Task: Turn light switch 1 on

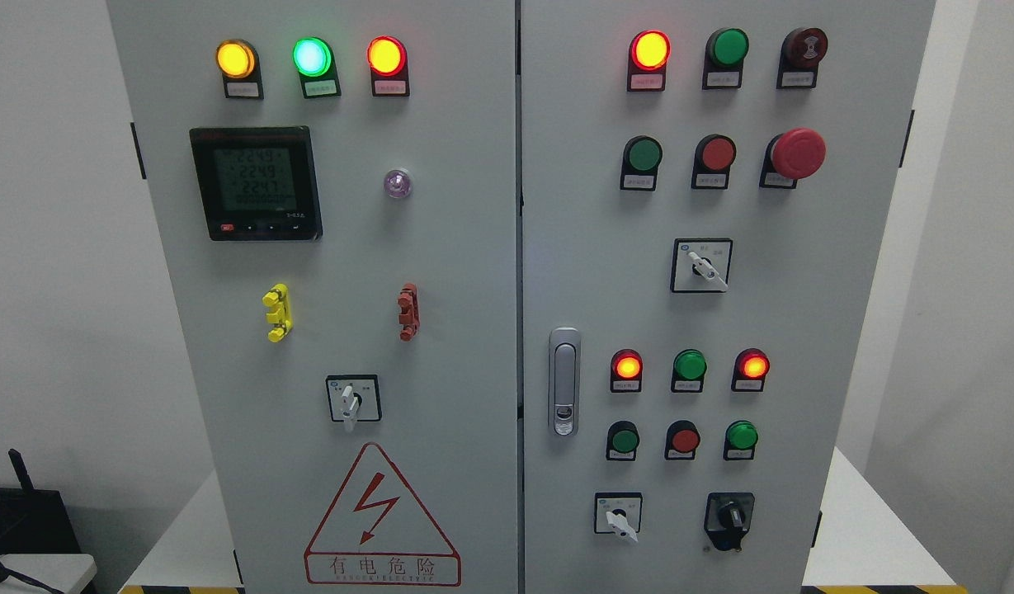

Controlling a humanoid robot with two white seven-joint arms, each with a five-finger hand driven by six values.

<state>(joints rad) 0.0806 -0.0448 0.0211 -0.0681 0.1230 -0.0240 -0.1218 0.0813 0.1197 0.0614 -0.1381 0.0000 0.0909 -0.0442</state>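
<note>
No hands in view yet, so we can't tell their state. We can't tell which switch on the panel (440, 247) is 1 either; labels are too small.

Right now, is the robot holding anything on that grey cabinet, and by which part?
Nothing is held. Neither hand is in view; the grey metal electrical cabinet and its white rotary selector switches stand untouched.

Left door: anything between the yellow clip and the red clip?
Head view: nothing. The stretch of left door between the yellow clip and the red clip is bare grey panel.
</note>
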